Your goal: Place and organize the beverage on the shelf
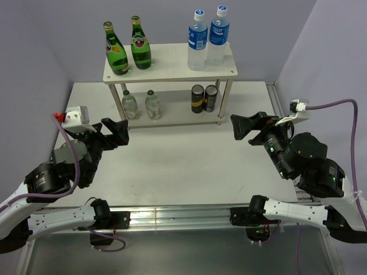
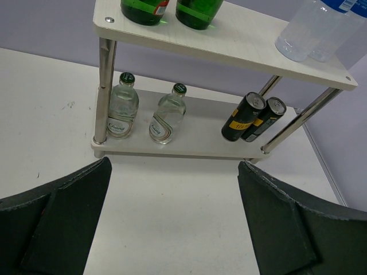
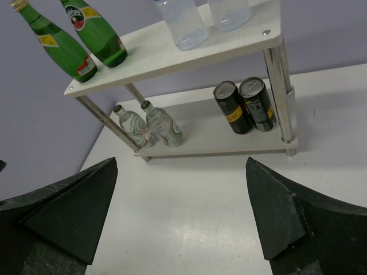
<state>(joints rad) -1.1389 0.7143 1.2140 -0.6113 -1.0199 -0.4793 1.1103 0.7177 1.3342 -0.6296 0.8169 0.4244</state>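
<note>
Shelf (image 1: 169,66) top: 4 bottles (image 1: 140,48). Lower tier: 2 small bottles (image 1: 130,106) left, 2 cans (image 1: 198,98) right.

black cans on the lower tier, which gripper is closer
Right. The right gripper sits just in front of the black cans, slightly to their right. The left gripper is further off, in front of the small clear bottles at the other end of the shelf.

Shelf (image 2: 229,48): lower tier has 2 small clear bottles (image 2: 123,106) at left, 2 black cans (image 2: 243,116) at right. Top tier: green bottles (image 2: 144,8) left, plastic bottles (image 2: 304,34) right. Left pincer (image 2: 175,166) wide open above bench (image 2: 172,217).
</note>
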